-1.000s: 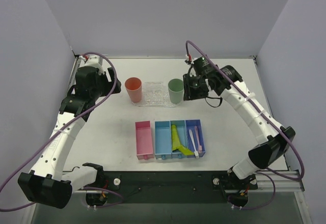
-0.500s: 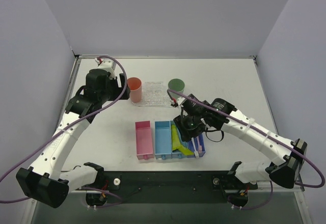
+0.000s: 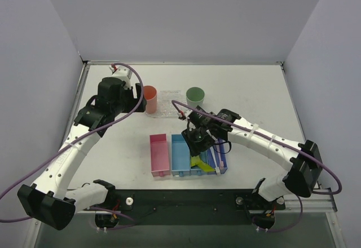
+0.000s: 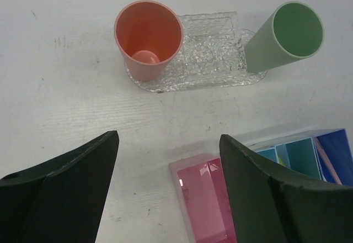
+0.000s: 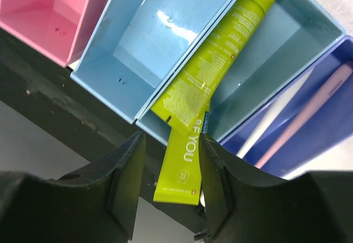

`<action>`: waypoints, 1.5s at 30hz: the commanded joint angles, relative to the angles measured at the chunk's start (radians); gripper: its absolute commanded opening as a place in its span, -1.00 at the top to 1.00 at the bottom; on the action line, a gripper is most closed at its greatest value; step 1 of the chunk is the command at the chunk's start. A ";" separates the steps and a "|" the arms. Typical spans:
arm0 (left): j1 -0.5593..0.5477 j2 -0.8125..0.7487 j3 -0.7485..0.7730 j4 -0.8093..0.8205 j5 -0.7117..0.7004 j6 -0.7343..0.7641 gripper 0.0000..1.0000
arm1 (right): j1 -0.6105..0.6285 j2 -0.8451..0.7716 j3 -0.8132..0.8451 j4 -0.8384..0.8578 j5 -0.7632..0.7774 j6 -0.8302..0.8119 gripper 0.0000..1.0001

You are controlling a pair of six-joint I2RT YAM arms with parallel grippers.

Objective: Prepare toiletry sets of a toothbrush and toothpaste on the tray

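Two yellow-green toothpaste tubes [image 5: 220, 72] lie overlapped in the teal bin [image 5: 287, 38], one flat end sticking out over its near edge. My right gripper [image 5: 170, 143] is open, with the flat tube ends below its jaws; in the top view it [image 3: 198, 145] hangs over the bins. Two pink-and-white toothbrushes [image 5: 309, 116] lie in the dark blue bin [image 3: 218, 156]. The clear tray [image 4: 212, 61] lies at the back, with an orange cup [image 4: 148, 38] on its left end and a green cup [image 4: 284, 36] on its right. My left gripper [image 4: 168, 138] is open and empty, raised left of the tray [image 3: 169, 104].
Several bins stand in a row near the front: pink [image 3: 159, 155], light blue [image 3: 179, 155], teal and dark blue. The pink and light blue ones hold nothing. The black front rail [image 5: 49, 88] runs just below the bins.
My right arm swung from the green cup at the back down to the bins and lowered over the tubes' ends. My left arm shifted slightly toward the orange cup.
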 commanded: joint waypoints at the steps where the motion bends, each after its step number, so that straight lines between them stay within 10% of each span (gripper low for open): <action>1: -0.004 -0.034 0.016 -0.011 -0.024 0.023 -0.68 | -0.059 0.036 -0.045 0.086 -0.088 0.038 0.24; 27: -0.004 -0.036 0.010 -0.011 -0.037 0.040 -0.69 | -0.130 0.085 -0.240 0.252 -0.161 0.130 0.34; 45: -0.004 -0.036 0.013 -0.014 -0.041 0.044 -0.69 | -0.174 0.078 -0.271 0.279 -0.209 0.155 0.97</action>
